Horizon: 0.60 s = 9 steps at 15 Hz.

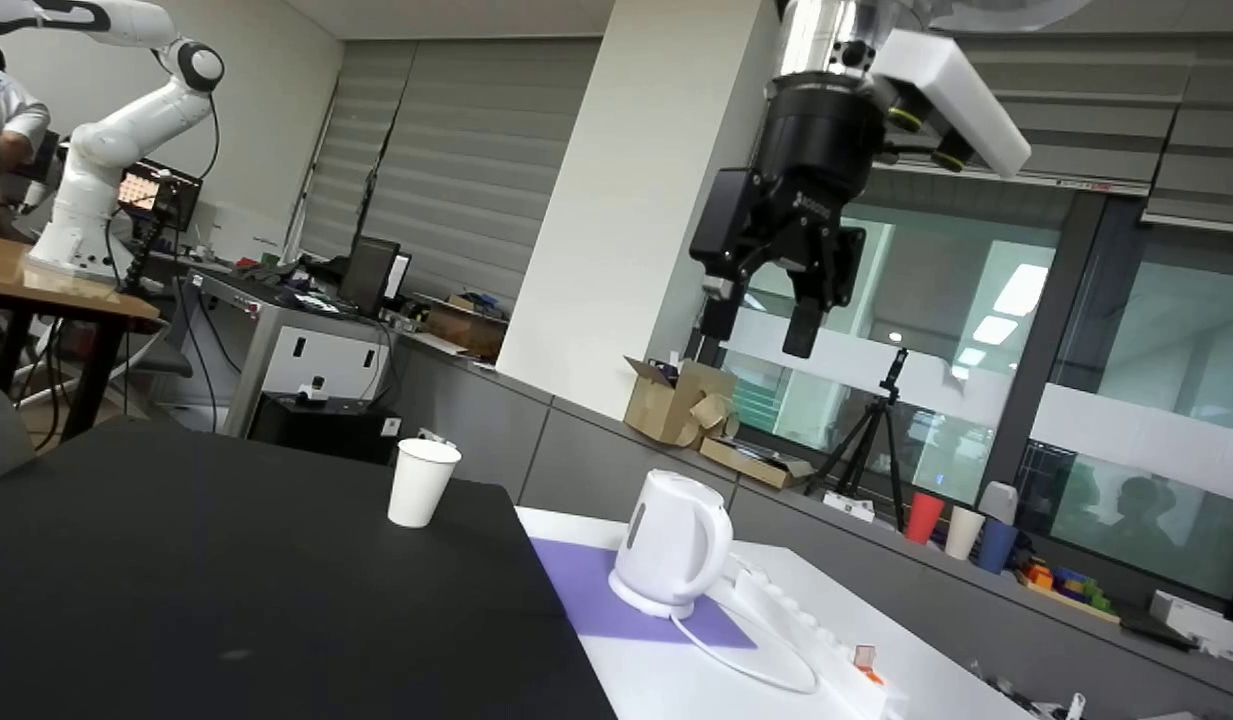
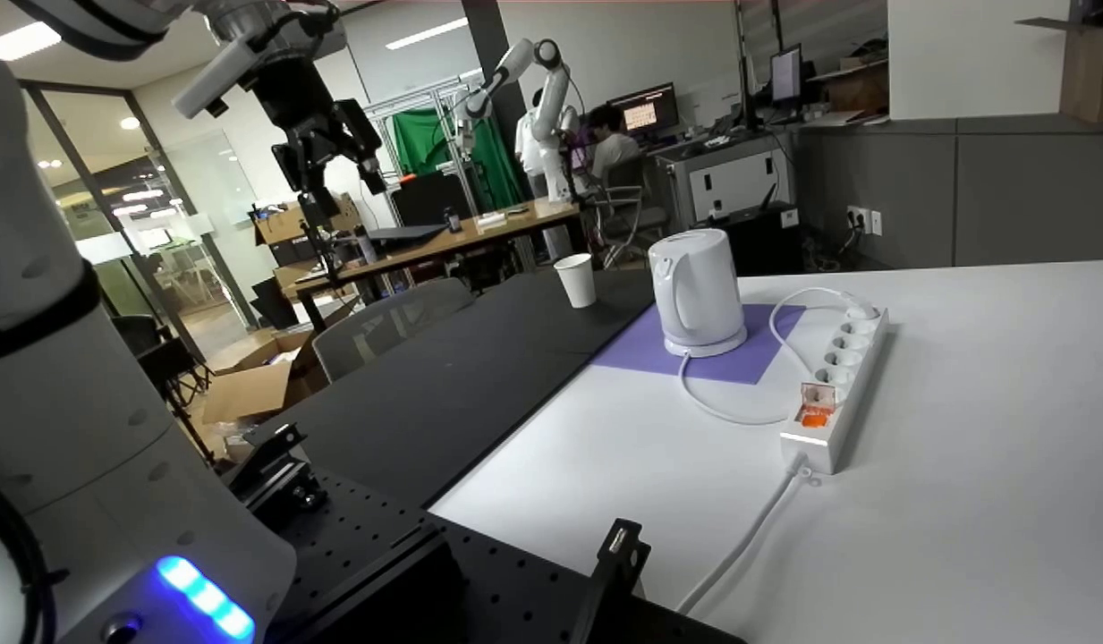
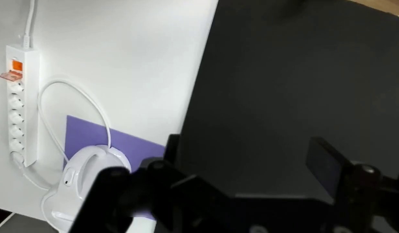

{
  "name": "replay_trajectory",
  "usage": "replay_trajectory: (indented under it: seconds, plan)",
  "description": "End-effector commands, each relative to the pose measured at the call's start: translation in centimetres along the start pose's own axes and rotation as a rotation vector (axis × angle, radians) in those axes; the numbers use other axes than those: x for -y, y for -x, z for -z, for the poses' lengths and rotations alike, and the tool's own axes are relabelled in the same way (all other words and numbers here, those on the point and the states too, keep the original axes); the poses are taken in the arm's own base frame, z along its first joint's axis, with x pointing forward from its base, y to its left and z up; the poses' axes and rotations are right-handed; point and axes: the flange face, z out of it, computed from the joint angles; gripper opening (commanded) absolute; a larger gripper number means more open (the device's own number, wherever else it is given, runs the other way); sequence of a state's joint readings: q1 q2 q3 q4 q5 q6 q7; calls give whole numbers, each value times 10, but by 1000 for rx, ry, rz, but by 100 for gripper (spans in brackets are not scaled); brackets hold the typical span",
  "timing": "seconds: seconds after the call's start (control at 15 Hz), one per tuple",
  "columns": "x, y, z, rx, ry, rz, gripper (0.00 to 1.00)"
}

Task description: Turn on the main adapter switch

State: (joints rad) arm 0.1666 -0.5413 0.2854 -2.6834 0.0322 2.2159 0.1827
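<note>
Black two-fingered jaws stand wide apart, holding nothing. At nine o'clock in the wrist view lies a long white plastic power strip point(image 3: 28, 106) on the white tabletop point(image 3: 131, 64). Reaching seems the step; next should be going down there and pushing its small orange plastic switch point(image 3: 17, 65).

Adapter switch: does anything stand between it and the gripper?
Nothing visible blocks it. The switch is uncovered, its flap raised, and the gripper hangs well above. The jug stands off to one side; a low approach might brush its cord.
</note>
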Motion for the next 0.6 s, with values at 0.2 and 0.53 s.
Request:
replay_trajectory:
  seconds: [0.2, 0.53]
  plan:
    - [-134, 0, -13, -178, 0, -293, 53]
    - [-233, 16, -27, -267, 12, -459, 19]
